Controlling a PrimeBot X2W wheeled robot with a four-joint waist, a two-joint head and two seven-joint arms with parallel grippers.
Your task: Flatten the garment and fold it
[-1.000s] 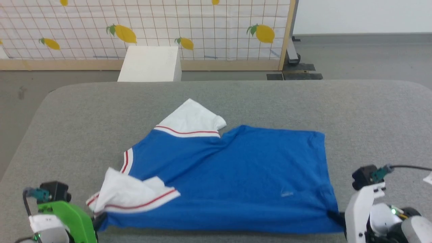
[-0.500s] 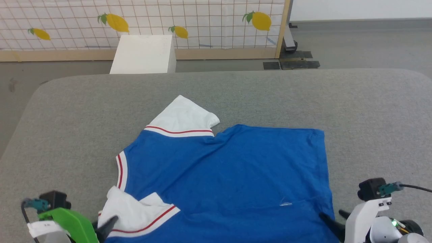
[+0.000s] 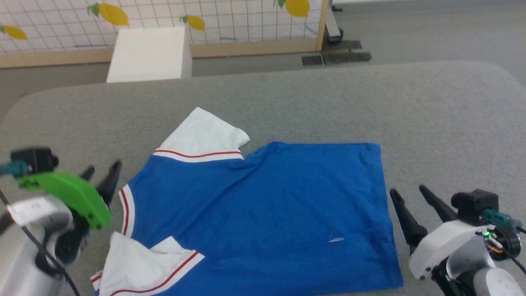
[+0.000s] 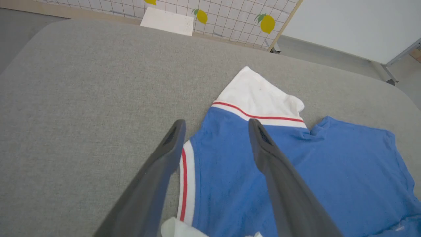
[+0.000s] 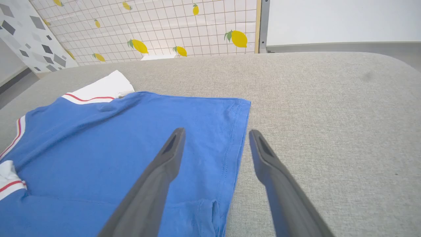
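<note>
Garment (image 3: 267, 205) lies spread on the grey desk (image 3: 431, 115), roughly at its centre and towards the 6 o'clock edge in the head view. Its blue body is mostly flat, with shallow creases running from the far sleeve across to the hem. The hem edge is at 3 o'clock and the red-and-white striped neck trim (image 3: 125, 205) at 9 o'clock. The far sleeve (image 3: 201, 135), white, lies flat at 11 o'clock, pointing away from the body. The near sleeve (image 3: 139, 267), at 7 o'clock, is folded back onto the blue cloth and rumpled. A small pale mark (image 3: 336, 240) shows on the fabric near 5 o'clock.

Left hand (image 3: 103, 166) is at 9 o'clock of the garment, fingers spread wide and empty. In the left wrist view one finger is over bare desk just beside the neck trim and the other over blue cloth. Contact with the cloth cannot be judged.

Right hand (image 3: 407, 189) is at 4 o'clock, just beside the hem, fingers spread wide and empty. In the right wrist view the hem edge runs between them.

Beyond the desk at 12 o'clock stand a white box (image 3: 148, 53) and a lemon-print grid screen (image 3: 246, 16).
</note>
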